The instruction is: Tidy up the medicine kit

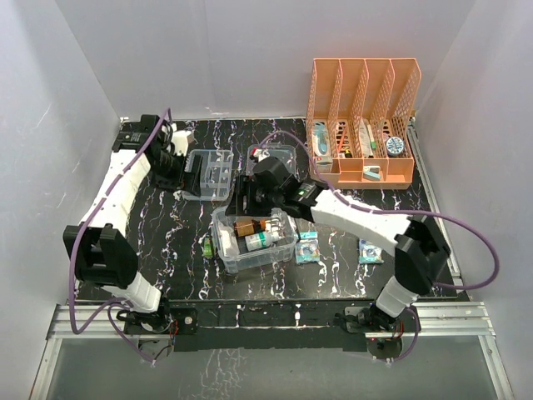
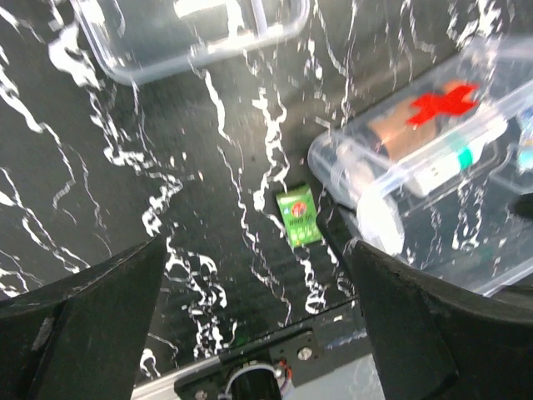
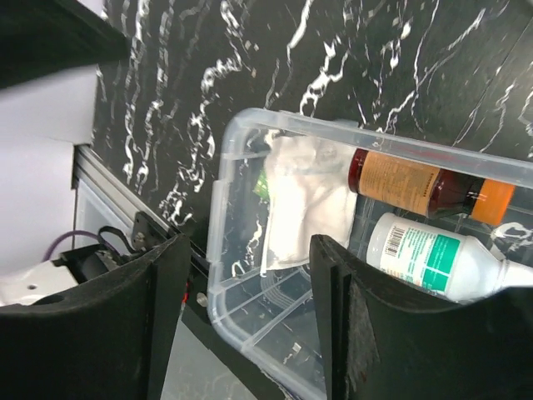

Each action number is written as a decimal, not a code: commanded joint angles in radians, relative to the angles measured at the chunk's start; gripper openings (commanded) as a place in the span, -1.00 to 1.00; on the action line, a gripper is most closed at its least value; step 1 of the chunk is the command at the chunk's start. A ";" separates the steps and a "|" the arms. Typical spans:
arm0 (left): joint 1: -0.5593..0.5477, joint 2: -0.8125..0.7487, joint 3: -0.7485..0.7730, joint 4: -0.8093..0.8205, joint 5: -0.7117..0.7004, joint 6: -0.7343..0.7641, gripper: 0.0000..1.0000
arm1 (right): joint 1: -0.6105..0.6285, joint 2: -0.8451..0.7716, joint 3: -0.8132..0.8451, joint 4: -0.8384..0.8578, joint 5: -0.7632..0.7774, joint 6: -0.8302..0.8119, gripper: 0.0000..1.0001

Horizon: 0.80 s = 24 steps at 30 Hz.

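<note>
Over the medicine kit's deep box [image 1: 254, 260] at the worktop's [image 1: 166, 250] centre, we are hovering the right hand [image 3: 250, 250], spread open and empty, judging it should be descending straight onto the white pouch [image 3: 304, 200] at 9 o'clock, clear of its sides.

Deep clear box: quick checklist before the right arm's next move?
1. Right gripper open and empty: ok.
2. It hangs over the deep clear box, at the white pouch end: ok.
3. Brown bottle and white bottle lying flat inside: ok.
4. Left gripper open, empty, off the box: ok.
5. Green packet packed: not ok, it lies beside the box.
6. Room in the box for it: cannot tell.
</note>
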<state>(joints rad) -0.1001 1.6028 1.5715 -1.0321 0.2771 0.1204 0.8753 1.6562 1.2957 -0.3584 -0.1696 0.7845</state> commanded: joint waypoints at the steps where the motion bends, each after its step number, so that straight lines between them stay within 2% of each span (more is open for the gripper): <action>1: 0.003 -0.085 -0.107 -0.075 0.006 0.025 0.73 | 0.004 -0.112 0.089 -0.080 0.140 -0.044 0.16; 7: -0.004 -0.138 -0.287 -0.034 -0.004 -0.062 0.41 | 0.005 -0.153 0.116 -0.140 0.232 -0.061 0.18; 12: -0.036 -0.170 -0.373 0.049 -0.064 -0.158 0.34 | 0.005 -0.167 0.073 -0.152 0.269 -0.054 0.18; 19: -0.176 -0.208 -0.516 0.180 -0.209 -0.319 0.25 | 0.004 -0.210 0.022 -0.155 0.338 -0.037 0.19; 24: -0.196 -0.160 -0.542 0.210 -0.203 -0.381 0.18 | -0.002 -0.250 0.001 -0.160 0.366 -0.026 0.21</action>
<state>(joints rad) -0.2905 1.4342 1.0451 -0.8669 0.1131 -0.1646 0.8768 1.4879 1.3106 -0.5461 0.1368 0.7437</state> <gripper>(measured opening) 0.596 0.599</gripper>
